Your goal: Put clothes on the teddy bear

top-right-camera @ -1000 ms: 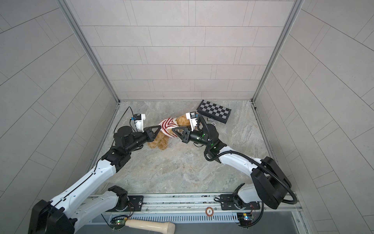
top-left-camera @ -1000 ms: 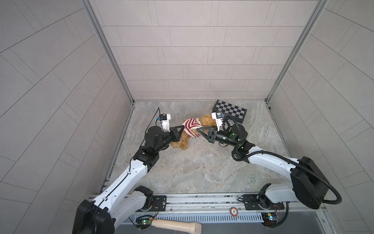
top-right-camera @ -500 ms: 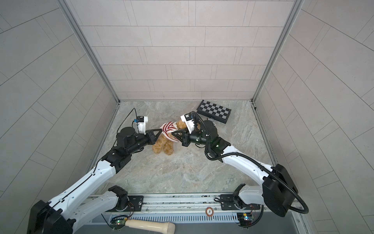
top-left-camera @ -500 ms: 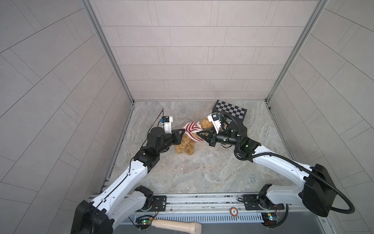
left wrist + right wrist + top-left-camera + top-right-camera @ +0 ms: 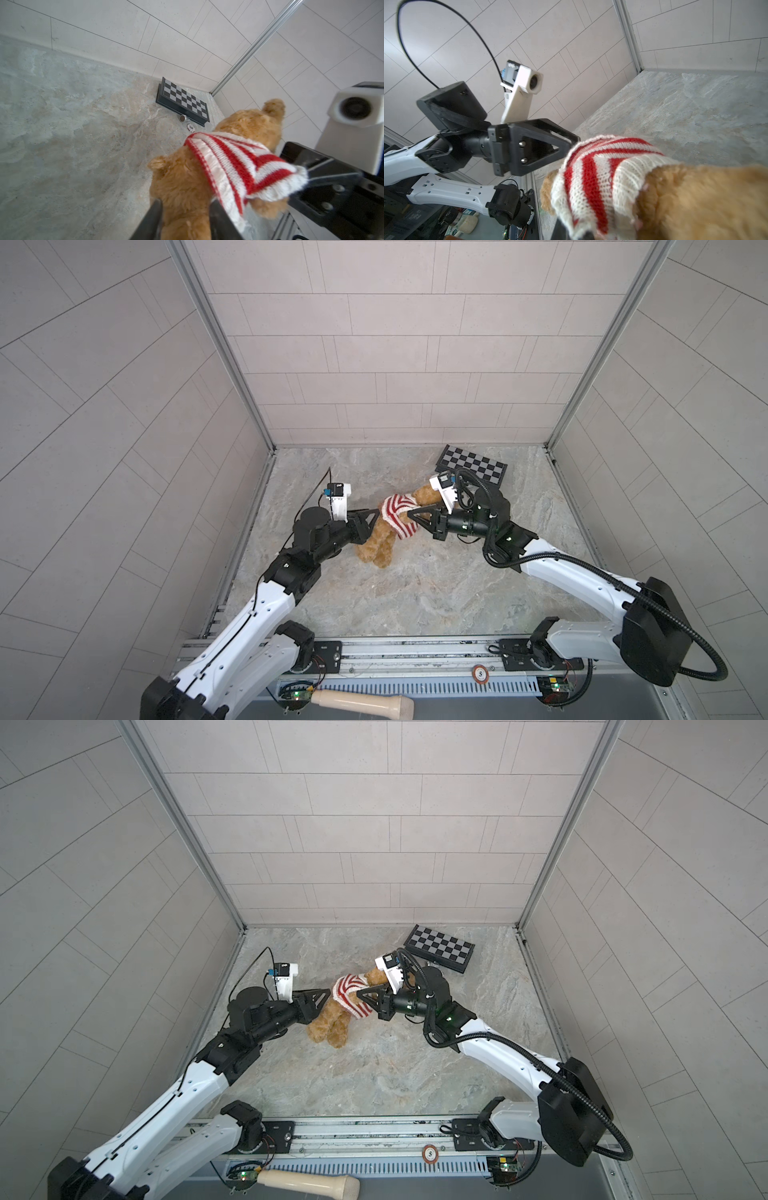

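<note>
The golden-brown teddy bear (image 5: 376, 547) (image 5: 332, 1023) sits mid-table between both arms, head toward the back and legs toward the front. A red-and-white striped sweater (image 5: 397, 514) (image 5: 351, 994) covers its upper body below the head. My left gripper (image 5: 376, 516) (image 5: 185, 202) is open, its fingers (image 5: 155, 209) on either side of the bear's fur (image 5: 182, 182), beside the sweater's hem (image 5: 234, 164). My right gripper (image 5: 411, 514) (image 5: 577, 232) is shut on the sweater's edge (image 5: 596, 166), close to the bear's head (image 5: 695, 197).
A folded chessboard (image 5: 473, 462) (image 5: 182, 99) lies at the back right, with a poker chip (image 5: 191, 127) and a small round piece (image 5: 182, 118) beside it. Tiled walls enclose three sides. A wooden handle (image 5: 361, 701) lies below the front rail.
My left gripper's jaws have come apart and let go of the sweater's hem. The bear's legs still point toward the front. My right gripper has kept its hold and shifted slightly toward the front.
</note>
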Controlling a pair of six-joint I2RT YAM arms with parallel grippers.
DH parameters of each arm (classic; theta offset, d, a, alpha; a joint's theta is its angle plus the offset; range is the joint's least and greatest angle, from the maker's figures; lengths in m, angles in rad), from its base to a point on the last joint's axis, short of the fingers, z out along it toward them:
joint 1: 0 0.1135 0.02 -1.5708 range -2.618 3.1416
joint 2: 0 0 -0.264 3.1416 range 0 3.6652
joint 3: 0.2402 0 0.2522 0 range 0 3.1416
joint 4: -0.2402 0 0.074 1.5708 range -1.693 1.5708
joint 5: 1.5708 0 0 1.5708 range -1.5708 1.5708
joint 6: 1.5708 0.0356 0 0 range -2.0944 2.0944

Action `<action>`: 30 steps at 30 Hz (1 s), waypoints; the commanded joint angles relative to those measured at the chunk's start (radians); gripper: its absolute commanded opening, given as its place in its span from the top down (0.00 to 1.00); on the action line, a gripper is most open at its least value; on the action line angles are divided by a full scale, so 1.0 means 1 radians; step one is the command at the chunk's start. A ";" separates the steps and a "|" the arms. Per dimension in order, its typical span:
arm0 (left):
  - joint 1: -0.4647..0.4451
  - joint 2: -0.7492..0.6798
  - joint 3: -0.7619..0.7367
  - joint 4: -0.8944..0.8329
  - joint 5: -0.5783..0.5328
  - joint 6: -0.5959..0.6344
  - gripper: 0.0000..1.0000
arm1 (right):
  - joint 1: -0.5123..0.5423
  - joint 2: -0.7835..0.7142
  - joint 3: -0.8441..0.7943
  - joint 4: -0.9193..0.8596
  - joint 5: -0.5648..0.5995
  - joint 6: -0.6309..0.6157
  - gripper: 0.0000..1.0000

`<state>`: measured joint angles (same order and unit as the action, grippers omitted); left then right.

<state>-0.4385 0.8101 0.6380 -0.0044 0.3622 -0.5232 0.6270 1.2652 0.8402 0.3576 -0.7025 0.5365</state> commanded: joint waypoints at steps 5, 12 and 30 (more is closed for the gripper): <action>-0.047 -0.127 0.048 -0.146 0.190 0.150 0.56 | -0.004 -0.023 0.094 -0.124 -0.053 -0.211 1.00; -0.136 -0.049 0.115 -0.133 0.175 0.192 0.43 | 0.023 -0.018 0.177 -0.341 -0.088 -0.390 1.00; -0.222 0.093 0.223 -0.159 0.086 0.274 0.48 | 0.068 -0.027 0.165 -0.387 -0.048 -0.449 1.00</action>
<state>-0.6437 0.8940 0.8242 -0.1410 0.4854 -0.2932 0.6888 1.2652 0.9958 -0.0578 -0.7464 0.1318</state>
